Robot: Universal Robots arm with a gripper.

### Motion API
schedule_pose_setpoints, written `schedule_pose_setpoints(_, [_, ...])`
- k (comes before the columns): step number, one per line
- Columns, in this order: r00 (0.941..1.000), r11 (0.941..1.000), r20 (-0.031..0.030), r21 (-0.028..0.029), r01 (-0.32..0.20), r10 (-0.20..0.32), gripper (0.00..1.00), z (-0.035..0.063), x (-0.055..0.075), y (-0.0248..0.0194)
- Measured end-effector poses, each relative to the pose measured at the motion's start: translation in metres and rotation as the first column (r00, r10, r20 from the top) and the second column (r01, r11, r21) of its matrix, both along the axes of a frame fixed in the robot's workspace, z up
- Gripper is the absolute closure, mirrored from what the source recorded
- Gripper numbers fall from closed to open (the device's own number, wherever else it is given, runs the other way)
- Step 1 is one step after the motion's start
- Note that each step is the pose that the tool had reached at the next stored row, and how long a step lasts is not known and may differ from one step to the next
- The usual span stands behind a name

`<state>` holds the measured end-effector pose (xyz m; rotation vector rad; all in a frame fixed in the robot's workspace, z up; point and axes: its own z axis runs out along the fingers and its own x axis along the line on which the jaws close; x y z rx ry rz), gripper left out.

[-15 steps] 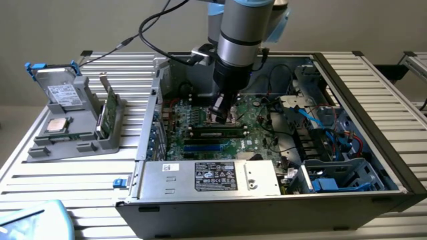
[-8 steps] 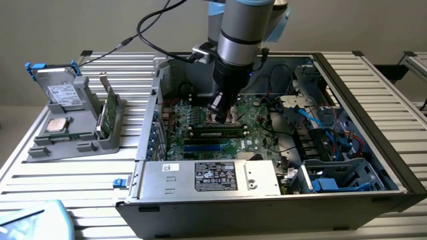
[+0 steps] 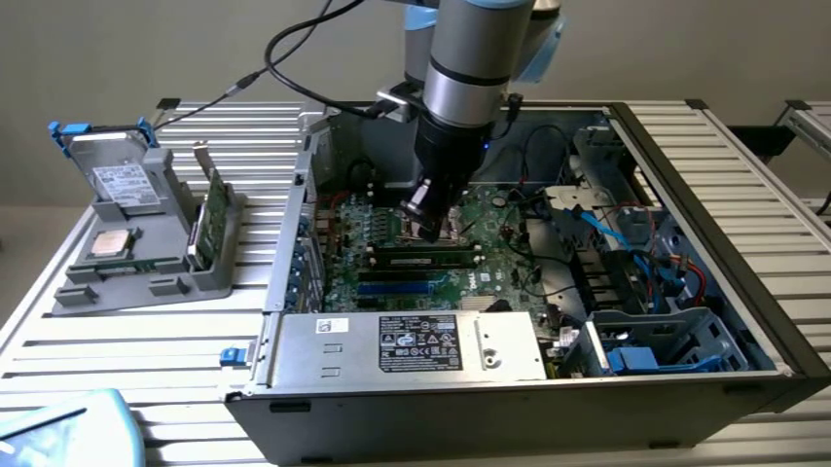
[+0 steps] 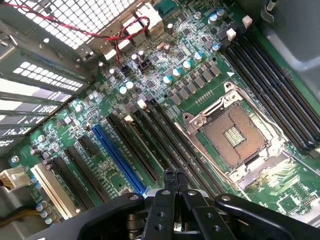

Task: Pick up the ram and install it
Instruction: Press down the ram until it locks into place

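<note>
You've got an open black desktop PC case (image 3: 727, 185) on a slatted metal table (image 3: 104, 341), green motherboard (image 3: 500, 229) inside w/ an empty silver CPU socket (image 4: 235, 135) and a blue expansion slot (image 4: 117, 155). Silver PSU box w/ label (image 3: 415, 345) sits at the case's near edge. At the exterior view's left: grey plastic holder (image 3: 130, 263) w/ a silver hard drive (image 3: 120, 180), small square silver processor (image 3: 111, 243), and an upright green card w/ metal bracket (image 3: 214, 209).

The black label (image 3: 419, 343) on the silver power supply (image 3: 405, 347) carries white print and small marks, too small to read. A white sticker (image 3: 334, 326) beside it and the label on the hard drive (image 3: 124, 181) also carry print, none of it legible.
</note>
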<state>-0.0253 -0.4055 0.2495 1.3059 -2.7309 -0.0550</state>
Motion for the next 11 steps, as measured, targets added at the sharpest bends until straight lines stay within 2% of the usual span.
schedule_pose_setpoints(6, [0.998,0.9979,0.0005,-0.0166,0.063,-0.063,0.89,0.0,0.0,0.0])
schedule_pose_setpoints(11, [0.9934,0.9929,0.0017,-0.0301,0.115,-0.115,0.89,0.0,0.0,0.0])
